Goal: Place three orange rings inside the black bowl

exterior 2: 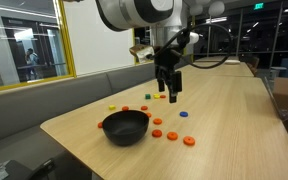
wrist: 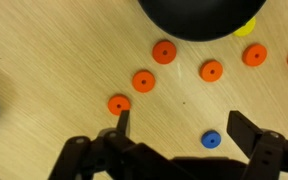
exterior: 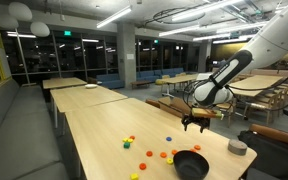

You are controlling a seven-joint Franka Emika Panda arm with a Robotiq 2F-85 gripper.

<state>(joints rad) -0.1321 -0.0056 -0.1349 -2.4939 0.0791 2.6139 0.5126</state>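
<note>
My gripper (wrist: 182, 132) is spread wide and carries nothing. In the wrist view its two fingers come up from the bottom edge with mostly bare wood between them, and in an exterior view it hangs above the table (exterior 2: 234, 120) without touching it. One fingertip (wrist: 121, 122) sits just below the nearest of the orange rings (wrist: 119, 103), which lies flat on the wood. A blue piece (wrist: 211, 140) lies between the fingers, nearer the other finger, and I don't want to catch that one. Five more orange ones fan out beyond the first, climbing toward the black bowl (wrist: 199, 15) and then trailing off to the side past a yellow piece (wrist: 246, 28) at the bowl's rim. All of them rest on the table near the bowl. I see no orange inside it, though the views don't show its floor clearly. A grey container (exterior: 237, 147) stands well apart, beyond the orange pieces from the bowl. I judge these rings to be light, stiff and puck-like, so they will likely skid on the smooth wood if one finger arrives first. I would centre over the nearest one, drop until the tips almost graze the table, and pinch across its outer edge rather than through the hole.
</note>
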